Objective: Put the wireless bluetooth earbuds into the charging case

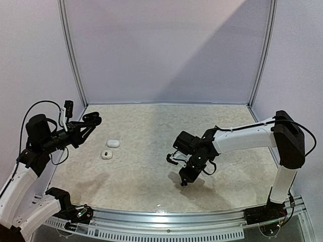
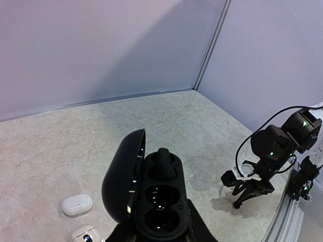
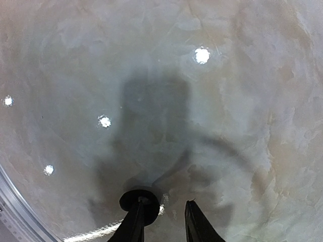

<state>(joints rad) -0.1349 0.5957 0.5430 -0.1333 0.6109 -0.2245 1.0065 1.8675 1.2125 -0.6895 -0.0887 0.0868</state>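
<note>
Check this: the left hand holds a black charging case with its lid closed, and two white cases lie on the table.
Wrong on the lid: the left wrist view shows the black charging case in the left hand with its lid open. Two white cases do lie on the table.

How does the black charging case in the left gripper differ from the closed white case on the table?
The black charging case is dark, the white case pale. The black one's lid stands open, with a black earbud seated inside; the white one's lid is shut. The black one is held in the left gripper; the white one lies on the table. Both are rounded, pebble-shaped cases.
</note>
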